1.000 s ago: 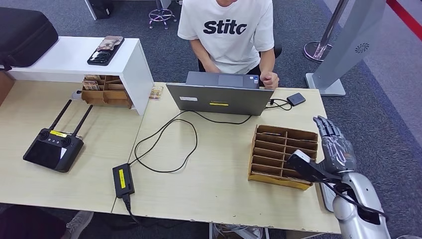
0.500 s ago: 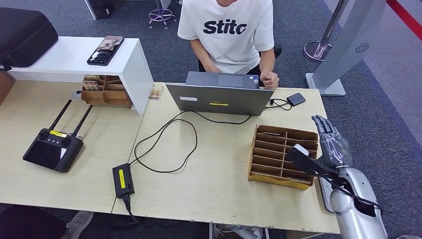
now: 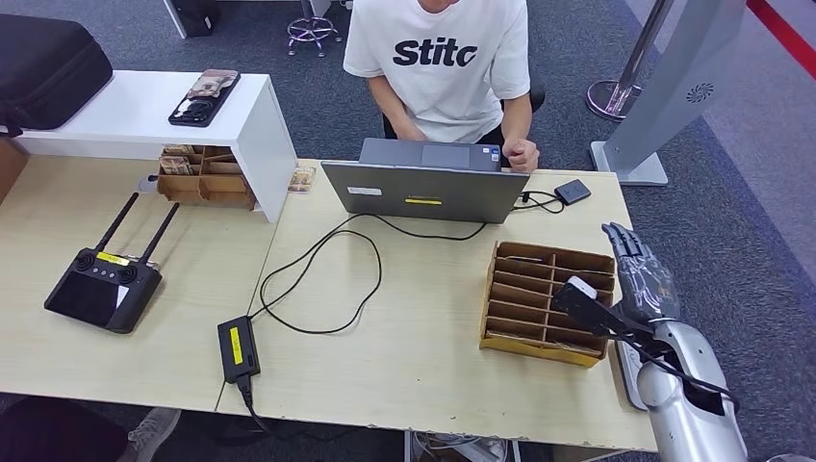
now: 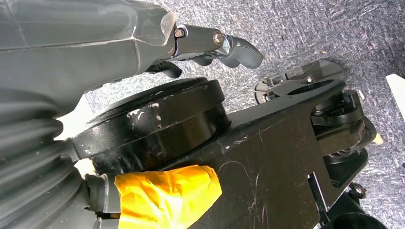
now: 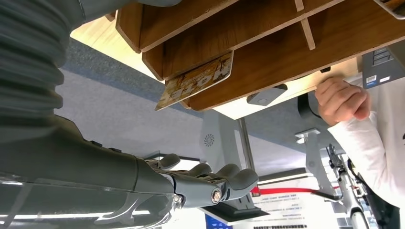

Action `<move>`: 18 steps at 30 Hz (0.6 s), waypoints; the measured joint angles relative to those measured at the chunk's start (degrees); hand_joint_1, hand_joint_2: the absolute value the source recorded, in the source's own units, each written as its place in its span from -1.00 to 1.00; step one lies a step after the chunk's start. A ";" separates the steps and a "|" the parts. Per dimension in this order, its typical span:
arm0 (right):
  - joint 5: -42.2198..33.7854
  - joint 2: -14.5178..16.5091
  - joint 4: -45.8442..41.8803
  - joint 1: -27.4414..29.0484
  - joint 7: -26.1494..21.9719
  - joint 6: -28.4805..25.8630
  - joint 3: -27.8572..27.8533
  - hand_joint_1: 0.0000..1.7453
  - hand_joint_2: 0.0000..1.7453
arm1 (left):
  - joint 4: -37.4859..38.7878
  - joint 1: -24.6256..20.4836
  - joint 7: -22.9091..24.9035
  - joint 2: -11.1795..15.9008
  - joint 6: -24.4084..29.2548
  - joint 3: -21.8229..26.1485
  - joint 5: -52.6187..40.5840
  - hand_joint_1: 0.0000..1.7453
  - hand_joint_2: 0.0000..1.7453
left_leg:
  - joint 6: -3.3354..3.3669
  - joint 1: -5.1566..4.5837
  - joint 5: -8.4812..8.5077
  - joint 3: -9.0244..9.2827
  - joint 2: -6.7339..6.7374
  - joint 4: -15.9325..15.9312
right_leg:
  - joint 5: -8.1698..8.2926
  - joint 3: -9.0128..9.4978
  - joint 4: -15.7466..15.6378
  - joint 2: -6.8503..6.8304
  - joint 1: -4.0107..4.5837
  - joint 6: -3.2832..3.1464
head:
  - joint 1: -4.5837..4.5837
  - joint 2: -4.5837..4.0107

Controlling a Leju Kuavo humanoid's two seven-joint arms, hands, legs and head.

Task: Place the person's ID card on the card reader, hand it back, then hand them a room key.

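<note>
Desk (image 3: 404,327) is crowded: laptop (image 3: 428,188) at far edge, slotted rack (image 3: 544,303) near right edge. Right hand (image 3: 643,277) is held wide, empty, beside rack. Room key (image 5: 196,80) protrudes from a slot. Risk: rack could be knocked by fingers.

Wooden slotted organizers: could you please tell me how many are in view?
2: one wooden organizer beside the right hand, another organizer tucked under the white shelf.
</note>
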 joint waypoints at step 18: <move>0.55 0.00 1.45 -0.41 -0.94 -0.67 -1.25 1.00 1.00 | 0.00 -0.01 0.11 0.08 0.08 0.00 -0.09 -1.00 1.00 | 0.00 0.00 0.00 0.00 0.00 0.00 | 0.00 0.00 0.00 0.00 0.00 0.00 | 0.00 0.00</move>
